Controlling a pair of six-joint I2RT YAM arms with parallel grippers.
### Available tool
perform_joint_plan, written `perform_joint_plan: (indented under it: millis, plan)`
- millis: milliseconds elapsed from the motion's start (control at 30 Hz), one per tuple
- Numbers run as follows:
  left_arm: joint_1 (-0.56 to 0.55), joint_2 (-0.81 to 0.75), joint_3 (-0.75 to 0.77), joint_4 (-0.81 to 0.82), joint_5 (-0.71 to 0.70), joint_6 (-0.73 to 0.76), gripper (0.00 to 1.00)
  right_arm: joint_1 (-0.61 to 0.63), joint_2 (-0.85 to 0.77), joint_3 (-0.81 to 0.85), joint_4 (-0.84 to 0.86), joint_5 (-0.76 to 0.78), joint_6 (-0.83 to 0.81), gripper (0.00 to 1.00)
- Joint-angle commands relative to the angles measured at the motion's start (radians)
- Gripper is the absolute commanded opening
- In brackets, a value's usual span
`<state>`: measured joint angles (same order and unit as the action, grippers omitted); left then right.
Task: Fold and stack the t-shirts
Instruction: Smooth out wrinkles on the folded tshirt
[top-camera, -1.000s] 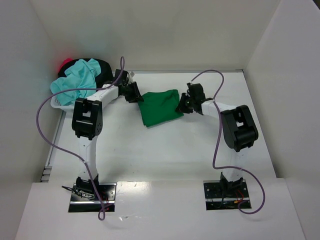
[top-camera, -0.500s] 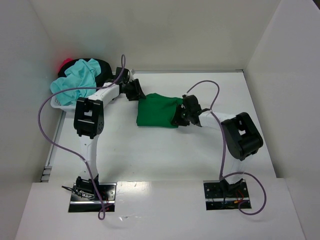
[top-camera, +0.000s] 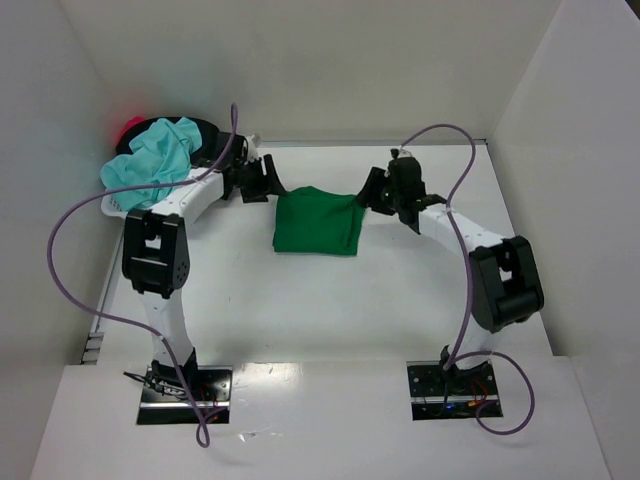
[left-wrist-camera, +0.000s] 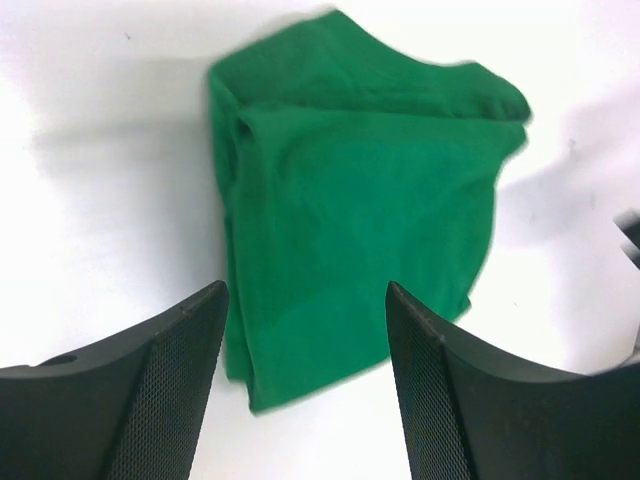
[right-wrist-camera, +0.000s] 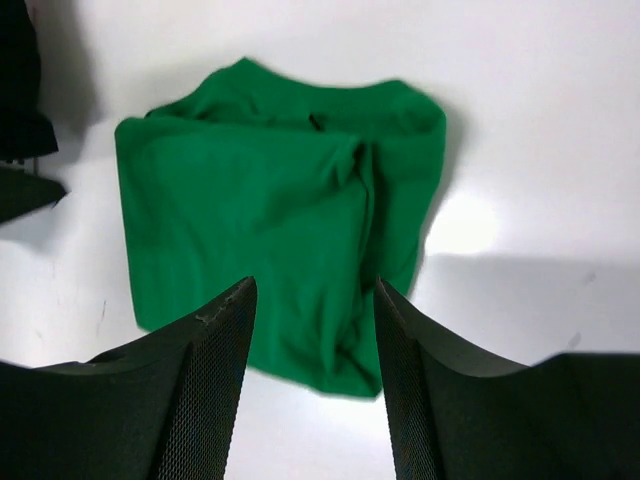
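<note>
Four t-shirts can be counted, one lying alone and three in a heap. The one alone is the green t-shirt, which lies folded into a rough rectangle on the white table, in the far middle part, between the two grippers. In the left wrist view the green t-shirt shows several layers and a few creases along its upper edge; in the right wrist view the green t-shirt has one thicker fold running down its right half. The left gripper hangs just beside the far left corner of this shirt. Its two fingers are spread wide and have hold of nothing; the cloth is only seen below, between them. The right gripper is just beside the far right corner of the shirt. Its two fingers are also apart and grip nothing. The other three shirts are heaped at the far left corner: one turquoise t-shirt on top, one black t-shirt behind it, and a small part of one red t-shirt at the back. Under the heap the edge of one white basket is visible.
</note>
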<state>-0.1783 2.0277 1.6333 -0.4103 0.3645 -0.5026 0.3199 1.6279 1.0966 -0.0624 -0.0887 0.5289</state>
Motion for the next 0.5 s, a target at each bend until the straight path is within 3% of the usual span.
perform_joint_plan:
  millis: [0, 233, 467]
  plan:
    - [-0.019, -0.089, -0.087, 0.019, 0.023, 0.022, 0.72, 0.004, 0.102, 0.066, 0.013, -0.025, -0.044, 0.56]
    - [-0.052, -0.081, -0.207, 0.065, 0.051, 0.022, 0.71, 0.004, 0.250, 0.103, 0.058, -0.088, -0.035, 0.56]
    - [-0.081, -0.017, -0.207, 0.065, 0.040, 0.013, 0.69, 0.004, 0.325, 0.149, 0.076, -0.097, -0.035, 0.57]
